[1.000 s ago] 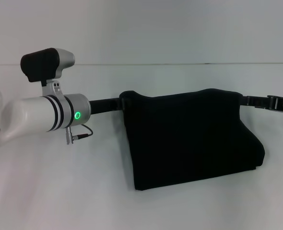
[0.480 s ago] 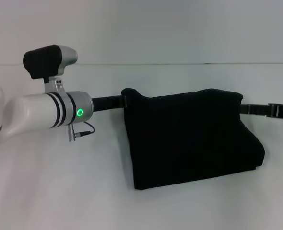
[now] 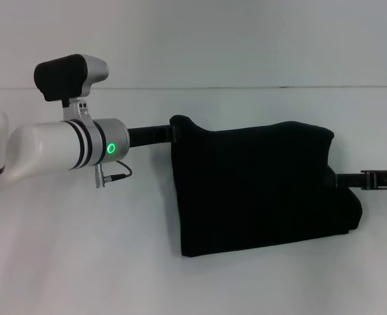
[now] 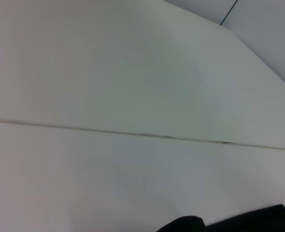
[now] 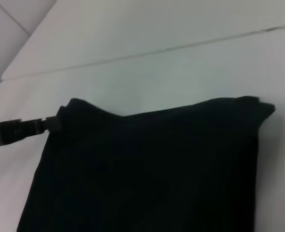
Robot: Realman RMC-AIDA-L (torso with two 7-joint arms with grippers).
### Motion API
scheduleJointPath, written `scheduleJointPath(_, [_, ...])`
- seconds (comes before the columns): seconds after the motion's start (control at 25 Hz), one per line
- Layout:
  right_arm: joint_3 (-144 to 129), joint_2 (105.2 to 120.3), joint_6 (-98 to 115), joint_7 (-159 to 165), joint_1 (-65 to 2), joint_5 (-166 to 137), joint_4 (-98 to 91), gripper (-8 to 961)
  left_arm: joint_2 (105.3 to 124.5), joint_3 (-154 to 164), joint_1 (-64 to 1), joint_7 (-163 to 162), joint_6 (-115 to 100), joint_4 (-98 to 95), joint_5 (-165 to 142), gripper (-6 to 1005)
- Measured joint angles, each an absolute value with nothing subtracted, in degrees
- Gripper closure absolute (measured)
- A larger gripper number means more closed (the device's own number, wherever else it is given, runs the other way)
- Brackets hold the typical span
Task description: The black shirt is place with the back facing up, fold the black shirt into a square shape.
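Note:
The black shirt (image 3: 259,190) lies folded into a broad rectangle on the white table, plain side up, and it also fills the right wrist view (image 5: 147,169). My left gripper (image 3: 170,134) is shut on the shirt's far left corner, which peaks up slightly. The same gripper shows in the right wrist view (image 5: 53,123) at that corner. My right gripper (image 3: 341,178) sits low at the shirt's right edge, below the far right corner, which rests by itself. A black shape (image 4: 181,225) shows at the edge of the left wrist view.
The white table (image 3: 82,262) stretches all around the shirt, with a seam line (image 3: 246,87) along the far side. My white left forearm (image 3: 56,154) reaches over the table's left part.
My right gripper has moved from the shirt's far right corner toward me along the right edge, while that corner stayed put. The left gripper edged slightly right with its corner.

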State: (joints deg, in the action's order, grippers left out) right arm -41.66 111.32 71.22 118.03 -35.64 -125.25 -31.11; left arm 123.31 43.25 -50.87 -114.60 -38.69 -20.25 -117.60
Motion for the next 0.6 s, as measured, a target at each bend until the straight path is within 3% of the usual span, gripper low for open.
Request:
scheduleJointPath(0.24, [-41.7,110.56,74.2,118.1,-35.3,-125.5,-30.8,269,123.31,43.2,-50.9,-114.6,-38.6,-20.2,-117.6,979])
scheduleJointPath(0.44, [-41.3,109.78,75.1,118.6,-34.6,-125.6,-30.3,334,123.30,43.1,-50.9,-114.6,-38.5,-20.3,-117.6,973])
scheduleJointPath(0.6, [-41.2,109.42,75.6,118.5,-33.8,-125.6,-30.2,442,123.23,43.1,-50.9,-114.6,-38.4,-20.3,-117.6,969])
